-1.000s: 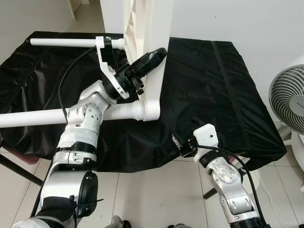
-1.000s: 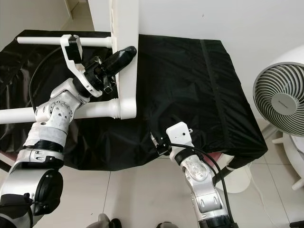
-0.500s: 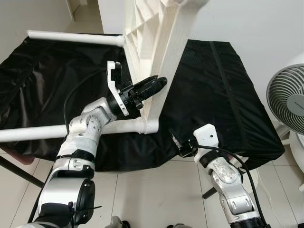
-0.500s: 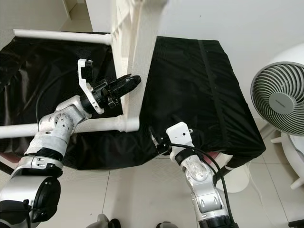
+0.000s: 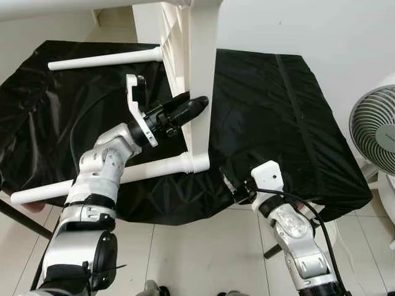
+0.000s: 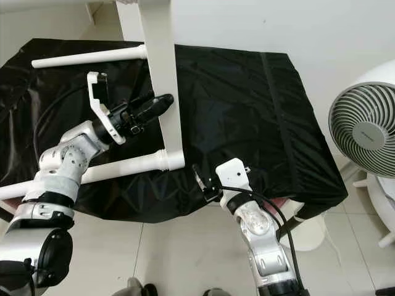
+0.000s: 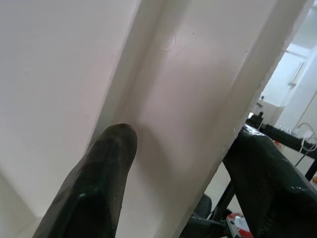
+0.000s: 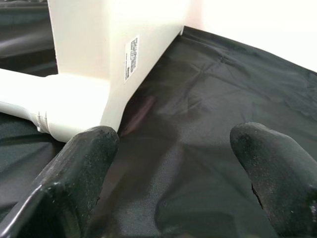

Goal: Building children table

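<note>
Smooth white table top (image 5: 200, 74) (round legs (image 5: 154, 171))

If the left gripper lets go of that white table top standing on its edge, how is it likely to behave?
The white table top stands on a narrow edge on the black cloth, but it would probably stay standing. Its ribbed plastic looks stiff and fairly light. The attached legs jut out to one side, likely propping it up. The left gripper has its jaws around the panel.

A black cloth (image 5: 271, 117) is spread over a low surface. A white wall (image 5: 321, 31) is seen at 12 o'clock, a fan (image 6: 364, 132) at 3 o'clock (white), pale floor tiles (image 5: 203, 253) at 6 o'clock.
</note>
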Controlling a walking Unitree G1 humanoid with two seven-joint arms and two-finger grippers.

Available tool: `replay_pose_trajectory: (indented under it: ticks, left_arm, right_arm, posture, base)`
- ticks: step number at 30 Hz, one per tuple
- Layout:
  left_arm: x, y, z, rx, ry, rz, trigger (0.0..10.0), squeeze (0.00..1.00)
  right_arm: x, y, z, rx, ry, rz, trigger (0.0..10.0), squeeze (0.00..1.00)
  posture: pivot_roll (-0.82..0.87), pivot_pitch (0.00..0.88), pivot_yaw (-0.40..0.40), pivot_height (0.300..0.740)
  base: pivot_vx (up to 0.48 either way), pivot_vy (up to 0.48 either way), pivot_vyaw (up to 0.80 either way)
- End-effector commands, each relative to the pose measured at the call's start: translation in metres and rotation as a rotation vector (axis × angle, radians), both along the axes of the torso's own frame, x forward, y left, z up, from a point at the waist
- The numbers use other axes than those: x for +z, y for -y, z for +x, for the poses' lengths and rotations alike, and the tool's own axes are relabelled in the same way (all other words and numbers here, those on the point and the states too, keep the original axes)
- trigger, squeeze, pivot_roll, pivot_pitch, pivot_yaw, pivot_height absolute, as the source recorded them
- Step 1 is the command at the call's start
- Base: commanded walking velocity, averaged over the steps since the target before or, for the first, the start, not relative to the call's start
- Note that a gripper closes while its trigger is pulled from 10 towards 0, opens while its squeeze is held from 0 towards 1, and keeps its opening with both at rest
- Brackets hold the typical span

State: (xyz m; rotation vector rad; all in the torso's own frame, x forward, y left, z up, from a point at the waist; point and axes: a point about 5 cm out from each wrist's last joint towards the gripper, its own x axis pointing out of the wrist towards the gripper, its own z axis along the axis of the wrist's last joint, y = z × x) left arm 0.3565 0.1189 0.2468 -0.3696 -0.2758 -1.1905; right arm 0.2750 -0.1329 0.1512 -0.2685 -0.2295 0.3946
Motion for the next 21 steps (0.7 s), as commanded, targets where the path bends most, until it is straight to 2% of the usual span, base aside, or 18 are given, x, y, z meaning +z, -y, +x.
replay_pose_trajectory:
  ticks: [1, 2, 3, 5, 8, 9, 11, 15, 16, 17, 21]
  left_arm:
    - [-0.009, -0.010, 0.002, 0.149, -0.067, 0.049, 10.0, 0.00]
    - [-0.009, -0.010, 0.002, 0.149, -0.067, 0.049, 10.0, 0.00]
    - [-0.018, -0.015, -0.003, 0.137, -0.048, 0.134, 10.0, 1.00]
    - [-0.028, -0.021, -0.009, 0.137, -0.021, 0.254, 10.0, 1.00]
    - [-0.030, -0.023, -0.011, 0.146, -0.001, 0.292, 10.0, 1.00]
    - [-0.030, -0.026, -0.012, 0.163, 0.010, 0.307, 10.0, 0.00]
    - [-0.029, -0.028, -0.013, 0.175, 0.017, 0.315, 10.0, 0.00]
    - [-0.026, -0.037, -0.020, 0.220, 0.086, 0.402, 10.0, 0.00]
    - [-0.023, -0.044, -0.023, 0.301, 0.107, 0.465, 10.0, 0.00]
    - [-0.023, -0.044, -0.023, 0.301, 0.107, 0.465, 10.0, 0.00]
    - [-0.022, -0.053, -0.027, 0.435, 0.129, 0.546, 10.0, 0.00]
  right_arm:
    - [-0.003, 0.000, -0.001, 0.002, -0.015, 0.000, 10.0, 0.00]
    - [-0.003, 0.000, -0.001, 0.002, -0.015, 0.000, 10.0, 0.00]
    - [-0.004, 0.000, -0.001, 0.002, -0.016, 0.001, 10.0, 0.00]
    - [-0.004, -0.001, -0.001, 0.004, -0.018, 0.002, 10.0, 0.00]
    - [-0.004, -0.001, 0.000, 0.005, -0.017, 0.003, 10.0, 0.00]
    - [-0.003, -0.002, 0.000, 0.005, -0.015, 0.004, 10.0, 0.00]
    - [-0.003, -0.002, 0.000, 0.005, -0.014, 0.004, 10.0, 0.00]
    - [-0.003, 0.000, 0.000, 0.000, -0.012, 0.004, 10.0, 0.00]
    - [-0.003, 0.001, -0.001, -0.005, -0.009, 0.001, 10.0, 0.00]
    - [-0.003, 0.001, -0.001, -0.005, -0.009, 0.001, 10.0, 0.00]
    - [0.000, -0.001, -0.003, 0.001, 0.001, 0.000, 10.0, 0.00]
  posture:
    - [-0.11, 0.114, 0.026, 0.740]
    - [-0.11, 0.114, 0.026, 0.740]
    - [-0.11, 0.114, 0.026, 0.740]
    - [-0.11, 0.114, 0.026, 0.740]
    - [-0.11, 0.114, 0.026, 0.740]
    - [-0.10, 0.110, 0.024, 0.740]
    - [-0.10, 0.110, 0.024, 0.740]
    - [-0.10, 0.109, 0.027, 0.740]
    - [-0.10, 0.108, 0.029, 0.740]
    - [-0.10, 0.108, 0.029, 0.740]
    - [-0.09, 0.106, 0.035, 0.740]
  base:
    - [0.000, 0.000, 0.00]
    - [0.000, 0.000, 0.00]
    - [0.000, 0.000, 0.00]
    - [0.000, 0.000, 0.00]
    - [0.000, 0.000, 0.00]
    - [0.000, 0.000, 0.00]
    - [0.000, 0.000, 0.00]
    - [0.000, 0.000, 0.00]
    - [0.000, 0.000, 0.00]
    - [0.000, 0.000, 0.00]
    - [0.000, 0.000, 0.00]
